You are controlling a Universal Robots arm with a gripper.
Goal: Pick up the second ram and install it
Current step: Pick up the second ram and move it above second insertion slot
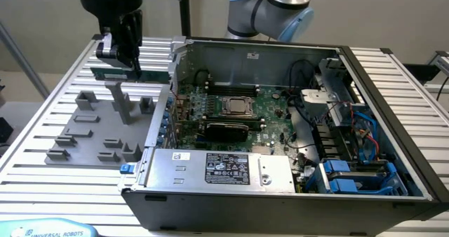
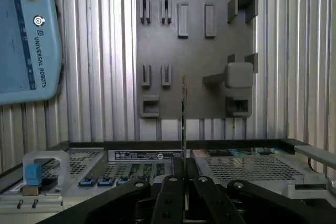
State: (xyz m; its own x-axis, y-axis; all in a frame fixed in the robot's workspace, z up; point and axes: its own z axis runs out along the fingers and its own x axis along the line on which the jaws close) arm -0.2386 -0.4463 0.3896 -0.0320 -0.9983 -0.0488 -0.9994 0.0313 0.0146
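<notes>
Green second ram [image 1: 152,77] sits pinched edgewise between the narrow jaws, gripped mid-length; gray fixture [image 1: 85,138] beneath it.

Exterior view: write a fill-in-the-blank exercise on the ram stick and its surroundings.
1. The gripper has its fingers shut on the second ram, a dark-____ stick.
2. The ram hangs over the ____ fixture, not touching it.
3. The open computer case lies to the exterior view's ____ of that fixture.
Missing: green; gray; right.
</notes>
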